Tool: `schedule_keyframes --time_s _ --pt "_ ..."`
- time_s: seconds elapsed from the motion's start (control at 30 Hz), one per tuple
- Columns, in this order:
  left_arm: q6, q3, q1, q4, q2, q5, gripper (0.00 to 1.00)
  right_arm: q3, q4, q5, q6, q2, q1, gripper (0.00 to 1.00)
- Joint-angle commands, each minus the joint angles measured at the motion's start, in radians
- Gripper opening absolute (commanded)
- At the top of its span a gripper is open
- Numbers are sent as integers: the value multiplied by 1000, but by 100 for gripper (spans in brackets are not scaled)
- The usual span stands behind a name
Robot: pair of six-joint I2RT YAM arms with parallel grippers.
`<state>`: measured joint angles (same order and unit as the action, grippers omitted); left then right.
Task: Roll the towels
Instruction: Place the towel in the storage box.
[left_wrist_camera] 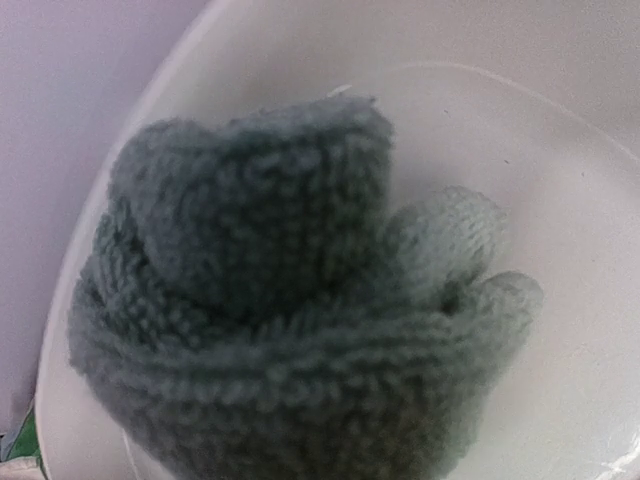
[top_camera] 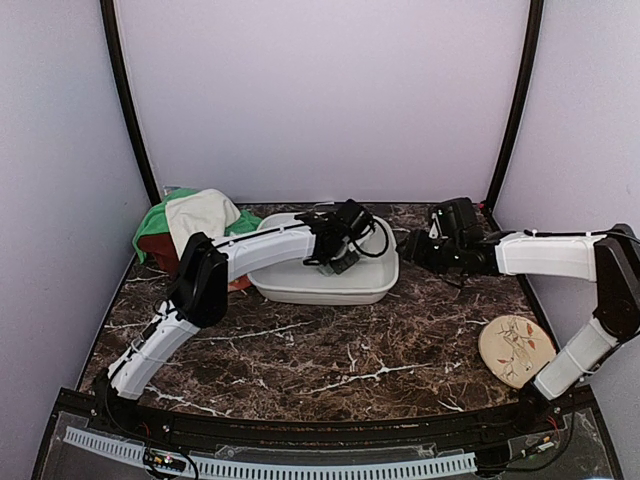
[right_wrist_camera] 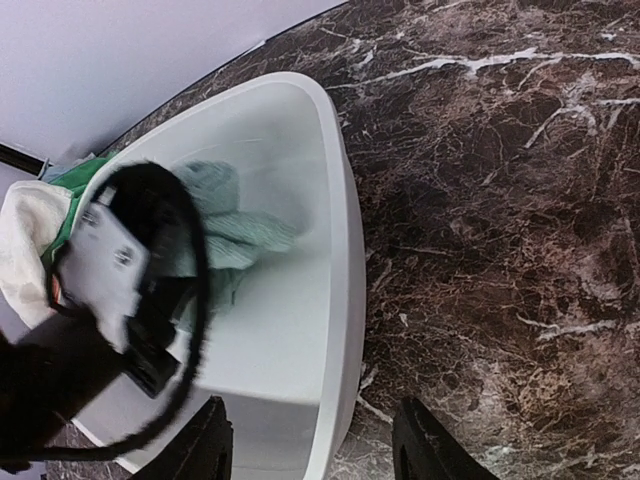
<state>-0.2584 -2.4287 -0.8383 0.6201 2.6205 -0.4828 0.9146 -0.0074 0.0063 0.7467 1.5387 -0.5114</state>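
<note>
Left wrist view is filled by the sage-green towel [left_wrist_camera: 290, 300], crumpled into a loose bunch and hanging just over the white basin [left_wrist_camera: 560, 130], apparently ready to be set inside; the fingers holding it are hidden there. Top external view supplies the left gripper [top_camera: 338, 258], narrowed on the bunch. Beside the basin's end, the right gripper [right_wrist_camera: 315, 405] stands wide and empty. A cream-white towel [top_camera: 200, 215] and a bright green towel [top_camera: 152, 228] lie heaped at the table [top_camera: 350, 350] corner.

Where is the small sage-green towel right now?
The sage-green towel is bundled in the left gripper, inside the white basin at the back centre of the table, right of the towel pile.
</note>
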Motion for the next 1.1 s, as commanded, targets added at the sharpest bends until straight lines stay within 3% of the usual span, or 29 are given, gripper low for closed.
schedule_keyframes --time_s 0.0,0.1,0.2,0.23,0.3,0.37,0.47,0.5,0.77,1.07 --pt "-43 -15 -31 6 52 -36 0 -26 30 39 13 -68 5 55" --pt "-136 42 -53 -118 38 -120 0 -50 39 35 18 -85 8 55" --pt "-143 48 -60 -120 32 -108 1 -64 50 26 25 -91 10 56" --pt "-123 39 -60 -90 31 -77 9 -65 51 25 26 -91 10 56" --pt "-87 33 -59 -36 24 -6 44 -69 57 21 27 -91 9 56" --pt "-55 35 -58 19 21 76 70 -70 62 17 28 -88 12 57" --pt "-18 29 -46 83 -31 204 94 -72 69 5 28 -80 11 58" --pt "-10 25 -38 102 -47 255 97 -72 71 2 28 -79 12 58" --pt "-75 22 -13 227 -150 597 99 -64 69 9 31 -80 11 58" --pt "9 -30 108 224 -210 692 99 -35 23 73 50 -115 -11 58"
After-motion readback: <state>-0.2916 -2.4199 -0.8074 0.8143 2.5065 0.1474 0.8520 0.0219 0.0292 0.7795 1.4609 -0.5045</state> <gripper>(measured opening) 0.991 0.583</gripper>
